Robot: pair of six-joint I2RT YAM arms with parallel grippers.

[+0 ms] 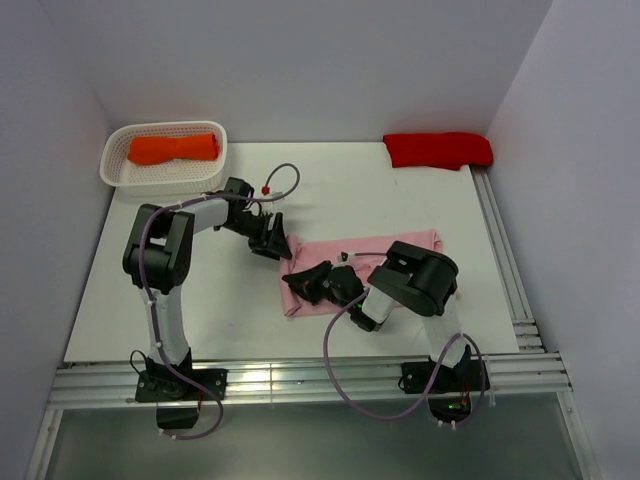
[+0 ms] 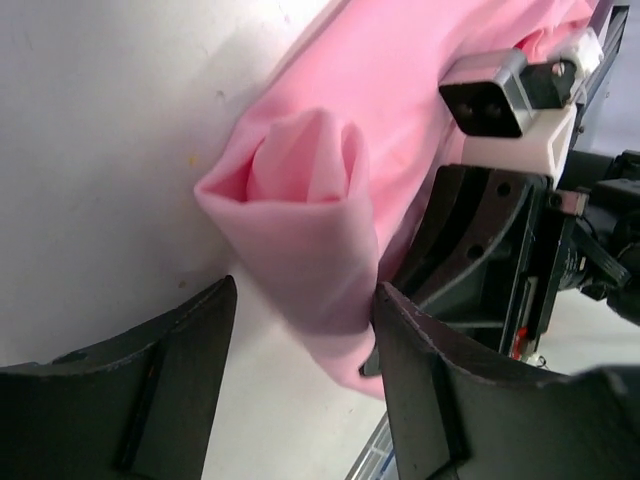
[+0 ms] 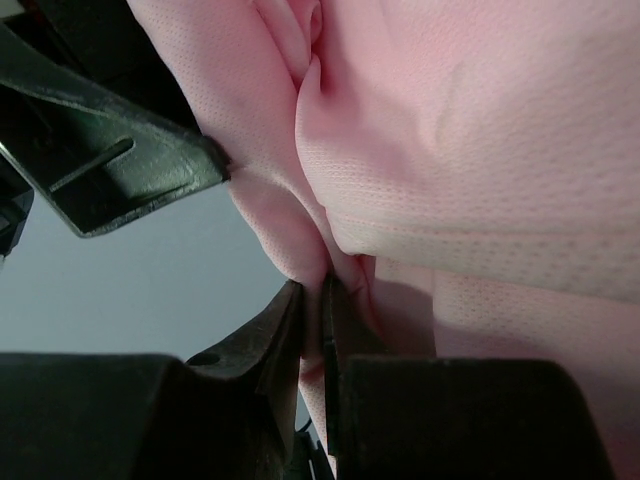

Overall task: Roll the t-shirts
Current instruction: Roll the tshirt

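Note:
A light pink t-shirt (image 1: 375, 252) lies folded as a long band on the white table. Its near-left end is loosely rolled (image 2: 300, 190). My left gripper (image 1: 280, 243) is open, and the rolled end sits between its fingers (image 2: 305, 300), with the right finger touching the cloth. My right gripper (image 1: 308, 281) is shut on a pinched fold of the pink t-shirt (image 3: 312, 292) at the same end. An orange t-shirt (image 1: 175, 148) lies in a basket. A bright red t-shirt (image 1: 438, 150) lies at the back right.
A white plastic basket (image 1: 112, 165) stands at the back left. Metal rails run along the table's right edge (image 1: 505, 260) and front edge (image 1: 300, 380). The two grippers are close together; the right one shows in the left wrist view (image 2: 500, 230).

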